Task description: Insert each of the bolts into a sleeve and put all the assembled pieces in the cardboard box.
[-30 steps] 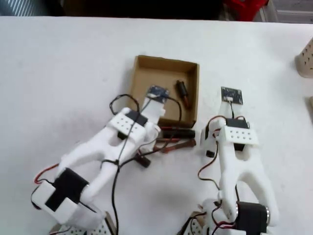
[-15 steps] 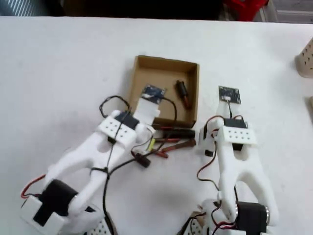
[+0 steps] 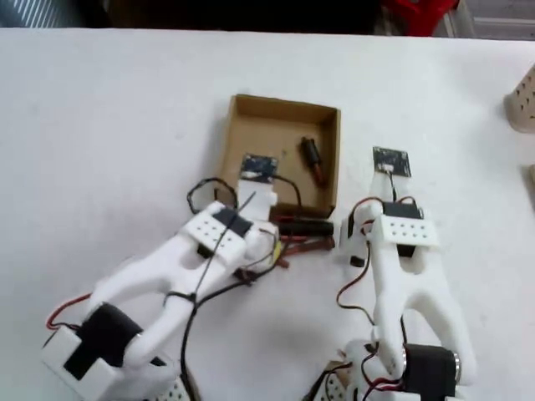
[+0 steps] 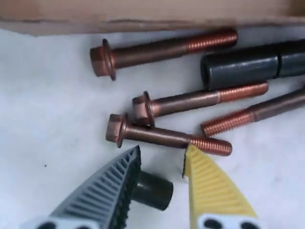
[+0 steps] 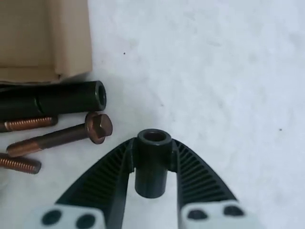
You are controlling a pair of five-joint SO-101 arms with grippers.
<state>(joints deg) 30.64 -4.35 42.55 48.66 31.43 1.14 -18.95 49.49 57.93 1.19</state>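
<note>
Several copper bolts point(image 4: 167, 47) lie on the white table beside the cardboard box point(image 3: 242, 125), next to a long black sleeve point(image 4: 252, 69). My left gripper point(image 4: 162, 155) hangs open just short of the nearest bolt point(image 4: 162, 136); a short black sleeve point(image 4: 152, 191) lies partly under its left finger. My right gripper point(image 5: 152, 143) is shut on another short black sleeve point(image 5: 152, 164), held open end up, right of the bolt pile point(image 3: 305, 242). One dark assembled piece point(image 3: 311, 159) lies inside the box.
A beige perforated object point(image 3: 522, 104) stands at the table's right edge. The box wall point(image 5: 71, 38) is close to the right gripper. Open white table lies left of the box and in front of the bolts.
The left arm swung left and back, then came right again, so its left finger now partly covers the loose short sleeve. The right arm has stayed put with its sleeve.
</note>
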